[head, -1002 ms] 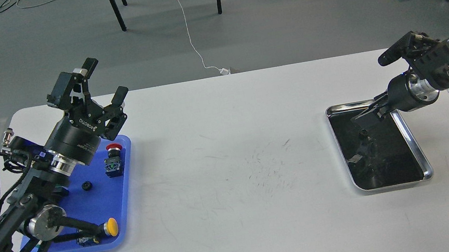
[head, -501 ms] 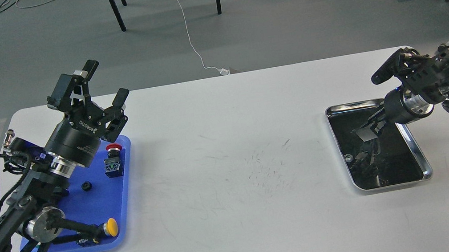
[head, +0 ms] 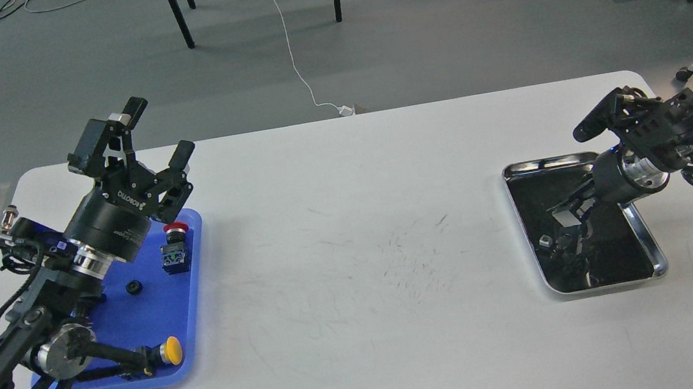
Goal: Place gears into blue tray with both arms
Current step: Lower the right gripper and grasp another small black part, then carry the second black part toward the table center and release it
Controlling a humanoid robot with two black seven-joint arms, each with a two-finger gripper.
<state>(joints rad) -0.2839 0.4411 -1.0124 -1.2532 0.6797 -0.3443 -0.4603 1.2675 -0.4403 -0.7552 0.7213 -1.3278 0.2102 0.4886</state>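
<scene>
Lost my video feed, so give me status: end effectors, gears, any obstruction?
Left end effector open, raised above blue tray. Right end effector down in silver tray, state unclear. One gear in blue tray. Nothing blocking.

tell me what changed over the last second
The right gripper dropped lower into the silver tray, and its arm swung down and toward the robot. The left gripper drifted slightly left, open, above the blue tray. The gear and both switches stayed put.
</scene>
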